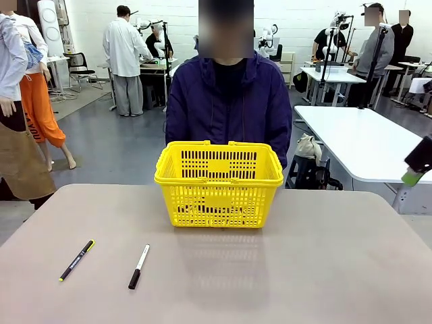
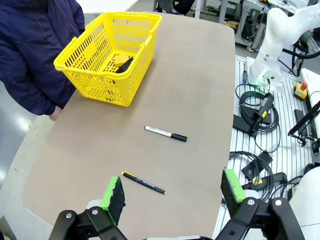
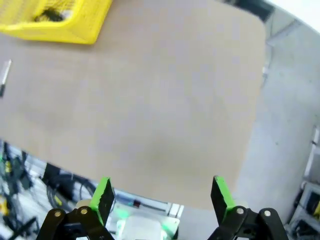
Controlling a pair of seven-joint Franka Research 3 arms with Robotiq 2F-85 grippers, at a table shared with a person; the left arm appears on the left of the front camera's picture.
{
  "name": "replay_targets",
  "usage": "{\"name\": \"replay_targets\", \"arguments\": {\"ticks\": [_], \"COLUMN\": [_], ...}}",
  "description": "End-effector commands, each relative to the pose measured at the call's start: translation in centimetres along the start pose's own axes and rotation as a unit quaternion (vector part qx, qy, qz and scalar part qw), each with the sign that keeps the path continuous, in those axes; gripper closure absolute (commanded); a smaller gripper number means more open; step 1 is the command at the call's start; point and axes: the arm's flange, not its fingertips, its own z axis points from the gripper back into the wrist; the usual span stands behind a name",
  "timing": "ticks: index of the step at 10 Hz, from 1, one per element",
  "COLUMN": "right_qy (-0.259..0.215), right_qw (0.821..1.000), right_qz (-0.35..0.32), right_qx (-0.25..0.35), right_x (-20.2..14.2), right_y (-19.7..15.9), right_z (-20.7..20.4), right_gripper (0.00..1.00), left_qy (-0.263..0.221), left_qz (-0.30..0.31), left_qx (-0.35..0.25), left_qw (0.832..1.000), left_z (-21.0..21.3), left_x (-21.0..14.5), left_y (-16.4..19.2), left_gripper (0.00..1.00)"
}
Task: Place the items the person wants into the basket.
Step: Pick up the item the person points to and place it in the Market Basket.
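Both arms' jaws stand wide and empty; the items [image 2: 120,64], small, rigid, light, lie inside the basket [image 1: 219,181] at the table's [image 1: 283,270] far middle and on the table outside it; grasp across narrow bodies.

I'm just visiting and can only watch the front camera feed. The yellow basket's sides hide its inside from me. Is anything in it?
Observer: Yes. The left wrist view looks down into the basket and shows yellow and black items lying on its floor.
Operator: Where is the robot's left gripper?
Observer: The left gripper hangs open above the table's near edge, well away from the black pen with yellow clip.
Operator: And the right one?
Observer: The right gripper is open too, above the table's edge, holding nothing.
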Motion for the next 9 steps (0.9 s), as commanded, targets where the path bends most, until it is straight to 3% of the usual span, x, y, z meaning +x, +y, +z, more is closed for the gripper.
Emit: {"name": "replay_targets", "arguments": {"ticks": [1, 2, 3, 4, 7, 9], "right_qy": [-0.035, -0.097, -0.127, -0.146, -0.223, -0.271], "right_qw": [0.974, 0.954, 0.924, 0.906, 0.876, 0.835], "right_qz": [0.153, 0.193, 0.274, 0.319, 0.341, 0.358], "right_qx": [0.164, 0.206, 0.235, 0.237, 0.259, 0.318], "right_x": [-2.9, -3.8, -4.6, -5.0, -5.2, -4.8], "right_y": [-5.5, -9.0, -13.4, -17.0, -24.8, -27.9], "right_z": [6.2, 8.9, 10.5, 10.7, 8.9, 7.3], "right_gripper": [0.0, 0.0, 0.0, 0.0, 0.0, 0.0], "left_qy": [-0.009, -0.009, -0.009, -0.009, -0.009, -0.009], "left_qz": [-0.005, -0.005, -0.005, -0.005, -0.005, -0.005], "left_qx": [-0.003, -0.003, -0.003, -0.003, -0.003, -0.003], "left_qw": [1.0, 1.0, 1.0, 1.0, 1.0, 1.0], "left_z": [0.1, 0.1, 0.1, 0.1, 0.1, 0.1], "left_x": [0.0, 0.0, 0.0, 0.0, 0.0, 0.0], "left_y": [0.0, 0.0, 0.0, 0.0, 0.0, 0.0], "left_gripper": [0.0, 0.0, 0.0, 0.0, 0.0, 0.0]}}
